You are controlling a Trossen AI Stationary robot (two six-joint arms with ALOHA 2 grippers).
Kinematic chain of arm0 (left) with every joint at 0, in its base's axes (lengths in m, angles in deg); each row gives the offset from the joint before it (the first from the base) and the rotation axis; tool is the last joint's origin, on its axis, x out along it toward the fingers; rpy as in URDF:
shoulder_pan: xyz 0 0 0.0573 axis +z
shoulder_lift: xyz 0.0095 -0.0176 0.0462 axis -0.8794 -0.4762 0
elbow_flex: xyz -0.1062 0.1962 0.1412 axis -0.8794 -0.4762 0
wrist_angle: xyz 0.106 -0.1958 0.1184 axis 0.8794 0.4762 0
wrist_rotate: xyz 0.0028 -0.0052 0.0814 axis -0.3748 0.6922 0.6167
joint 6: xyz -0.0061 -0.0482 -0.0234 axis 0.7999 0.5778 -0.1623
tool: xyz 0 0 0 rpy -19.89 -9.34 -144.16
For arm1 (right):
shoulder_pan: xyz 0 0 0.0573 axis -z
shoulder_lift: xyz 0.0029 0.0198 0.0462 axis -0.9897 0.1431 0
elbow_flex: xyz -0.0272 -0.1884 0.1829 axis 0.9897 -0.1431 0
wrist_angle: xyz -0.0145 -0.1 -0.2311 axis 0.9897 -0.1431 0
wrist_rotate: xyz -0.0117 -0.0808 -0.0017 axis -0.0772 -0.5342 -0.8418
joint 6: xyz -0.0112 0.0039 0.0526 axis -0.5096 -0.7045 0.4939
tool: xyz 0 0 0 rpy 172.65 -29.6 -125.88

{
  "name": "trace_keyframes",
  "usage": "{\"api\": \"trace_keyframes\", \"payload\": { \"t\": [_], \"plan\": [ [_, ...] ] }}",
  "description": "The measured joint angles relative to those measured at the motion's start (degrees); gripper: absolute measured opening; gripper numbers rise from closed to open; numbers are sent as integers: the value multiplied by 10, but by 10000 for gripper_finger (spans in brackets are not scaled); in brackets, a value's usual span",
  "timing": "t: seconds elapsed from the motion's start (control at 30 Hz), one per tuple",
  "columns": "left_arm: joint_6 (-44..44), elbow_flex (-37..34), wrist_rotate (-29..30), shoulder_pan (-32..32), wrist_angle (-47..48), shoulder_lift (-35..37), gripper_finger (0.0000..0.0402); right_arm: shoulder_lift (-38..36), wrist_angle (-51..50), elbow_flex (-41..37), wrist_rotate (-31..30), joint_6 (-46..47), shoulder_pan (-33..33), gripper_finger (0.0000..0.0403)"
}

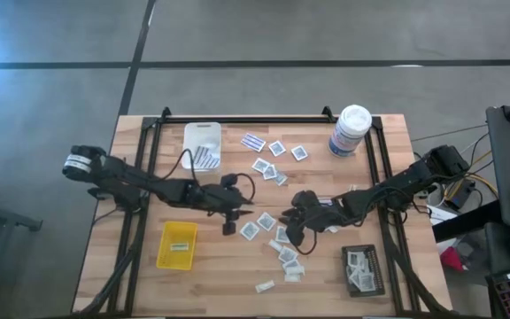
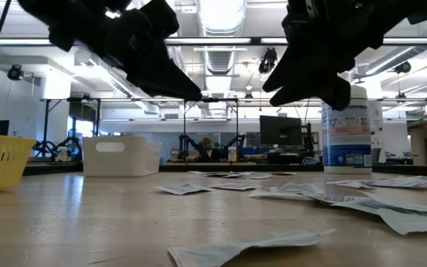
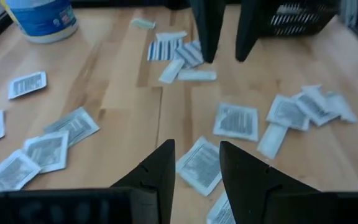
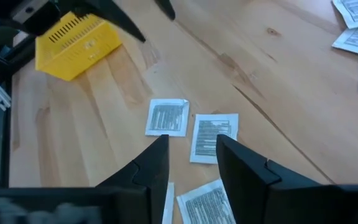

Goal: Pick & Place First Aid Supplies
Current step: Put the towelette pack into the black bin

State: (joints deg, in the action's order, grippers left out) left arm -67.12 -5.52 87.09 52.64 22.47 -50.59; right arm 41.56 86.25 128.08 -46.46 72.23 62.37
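The first aid packets [image 1: 277, 161] are scattered flat over the middle of the wooden surface [image 1: 140, 177], ringed by a white tray [image 1: 203, 143], a yellow tray [image 1: 177, 245], a black tray [image 1: 362, 268] and a white canister [image 1: 351, 130]. The left claw [image 1: 229, 227] and right claw [image 1: 291, 232] are held parted and empty, well above packets near the centre.

Small flat white packets with dark grey printed centres [image 1: 266, 221] are lying beside blue-and-white striped strips [image 1: 253, 142] on the pale, brown-grained wooden table [image 1: 140, 275]. A bright yellow slotted plastic tray [image 1: 176, 245], a plain white tray [image 1: 203, 144] and a black mesh tray [image 1: 362, 269] are showing, with a white, blue-labelled canister [image 1: 350, 131].
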Motion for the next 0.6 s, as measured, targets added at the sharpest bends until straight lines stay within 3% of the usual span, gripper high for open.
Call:
{"api": "trace_keyframes", "payload": {
  "t": [0.33,0.6],
  "plan": [
    [51,-50,0,-10,-102,-14,122,0,11,0,1,4,31,137],
    [49,1,2,-17,-108,-119,122,0,14,0,3,-13,35,127]
  ]
}}
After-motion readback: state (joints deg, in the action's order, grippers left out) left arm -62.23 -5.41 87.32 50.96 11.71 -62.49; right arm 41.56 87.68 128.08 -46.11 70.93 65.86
